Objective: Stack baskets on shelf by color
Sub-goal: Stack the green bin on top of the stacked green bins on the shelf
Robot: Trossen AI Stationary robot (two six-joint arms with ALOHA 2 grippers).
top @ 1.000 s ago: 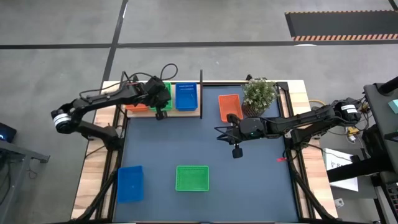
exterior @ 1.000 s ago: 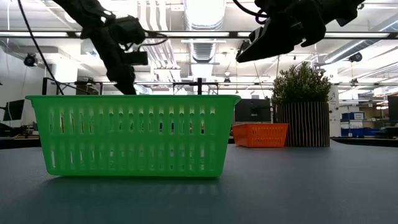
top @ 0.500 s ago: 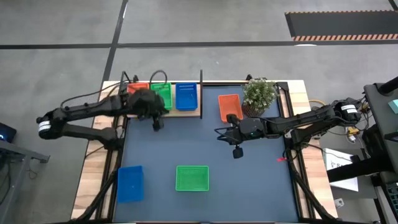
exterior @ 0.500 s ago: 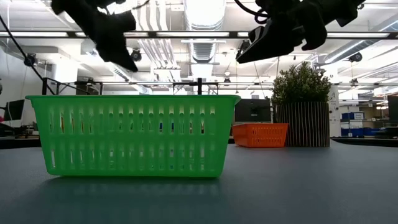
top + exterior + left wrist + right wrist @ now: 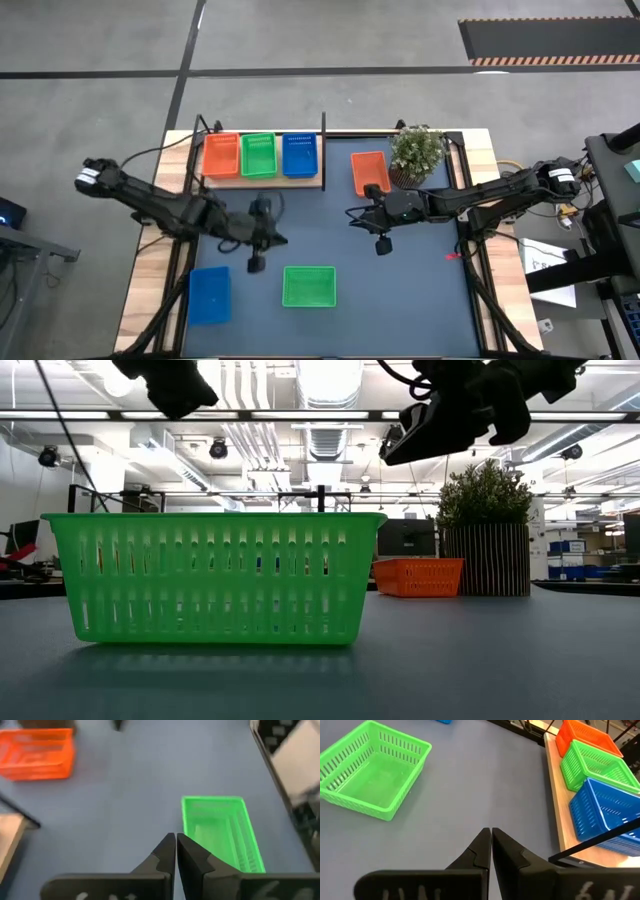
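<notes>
Three baskets stand side by side on the wooden shelf [image 5: 262, 181] at the far left: orange [image 5: 220, 155], green [image 5: 258, 155] and blue [image 5: 299, 155]. On the mat lie a green basket [image 5: 308, 286], a blue basket [image 5: 209, 294] and an orange basket [image 5: 369, 172]. My left gripper [image 5: 275, 236] hangs shut over the mat, up and to the left of the loose green basket [image 5: 220, 830], with nothing in it. My right gripper [image 5: 352, 214] hangs shut above the mat's middle, near the orange basket, with nothing between its fingers [image 5: 490, 840].
A potted plant [image 5: 417, 152] stands at the far right beside the loose orange basket. A thin black post [image 5: 323, 150] rises at the shelf's right end. Bare mat [image 5: 420, 300] stretches to the near right.
My left gripper has swung away from the shelf toward the table's near edge and a little up, turning as it went. It has stayed shut. It now hangs over the mat near the loose green basket, and the shelf's three baskets show uncovered.
</notes>
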